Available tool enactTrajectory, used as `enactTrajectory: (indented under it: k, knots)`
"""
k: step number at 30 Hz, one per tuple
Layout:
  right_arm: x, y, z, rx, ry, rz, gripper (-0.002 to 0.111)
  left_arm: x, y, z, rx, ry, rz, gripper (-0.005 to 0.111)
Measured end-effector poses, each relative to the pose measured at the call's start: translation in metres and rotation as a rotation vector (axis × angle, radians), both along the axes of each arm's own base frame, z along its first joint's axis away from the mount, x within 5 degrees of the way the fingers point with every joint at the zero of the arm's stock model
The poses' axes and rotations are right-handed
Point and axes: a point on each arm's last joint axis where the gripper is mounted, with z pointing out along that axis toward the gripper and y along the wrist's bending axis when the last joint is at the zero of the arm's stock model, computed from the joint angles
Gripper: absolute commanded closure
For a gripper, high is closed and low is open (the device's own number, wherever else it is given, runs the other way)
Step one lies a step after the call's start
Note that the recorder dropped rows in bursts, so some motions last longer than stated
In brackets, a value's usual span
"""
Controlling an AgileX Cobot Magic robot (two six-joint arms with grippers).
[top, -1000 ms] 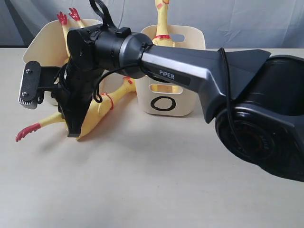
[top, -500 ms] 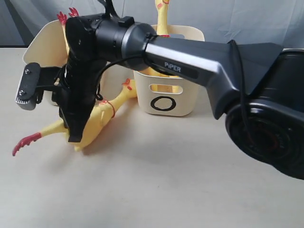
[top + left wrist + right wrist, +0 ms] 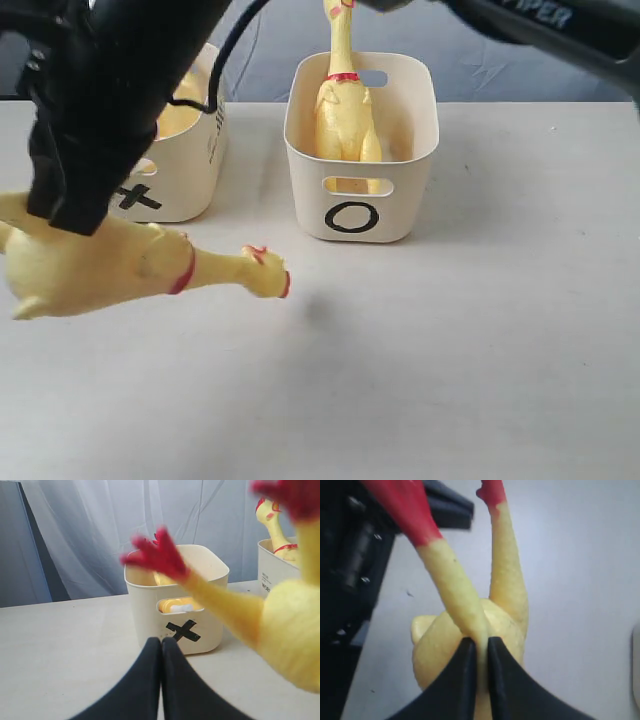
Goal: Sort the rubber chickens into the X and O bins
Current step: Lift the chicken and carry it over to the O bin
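My right gripper (image 3: pixel 477 645) is shut on one leg of a yellow rubber chicken (image 3: pixel 470 630), whose red feet (image 3: pixel 402 505) stick out past the fingers. In the exterior view this chicken (image 3: pixel 110 265) hangs above the table at the left, head to the right, under the right arm (image 3: pixel 110 100). The X bin (image 3: pixel 190 160) stands behind it with yellow showing inside. The O bin (image 3: pixel 395 185) holds a second chicken (image 3: pixel 345 105), standing upright. My left gripper (image 3: pixel 161 644) is shut and empty, high over the table in front of the X bin (image 3: pixel 150 615).
A pale curtain (image 3: pixel 100 530) hangs behind the table's far edge. The right arm's dark bulk fills the upper left of the exterior view and hides part of the X bin. Bare tabletop (image 3: pixel 450 360) lies in front of the bins.
The right arm has risen and swung toward the camera, lifting the chicken off the table. The chicken now hangs in the air, its head pointing right.
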Motion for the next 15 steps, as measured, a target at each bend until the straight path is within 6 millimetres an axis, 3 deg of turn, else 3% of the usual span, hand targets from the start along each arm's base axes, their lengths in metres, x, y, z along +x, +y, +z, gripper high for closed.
enactTrajectory:
  k: [8, 15]
  knots:
    - [-0.031, -0.032, 0.076, 0.182, -0.126, 0.08, 0.109, 0.0, 0.0, 0.0, 0.0, 0.0, 0.0, 0.107]
    - [-0.037, -0.06, 0.111, 0.191, -0.336, 0.026, 0.109, 0.0, 0.0, 0.0, 0.0, 0.0, 0.0, 0.107]
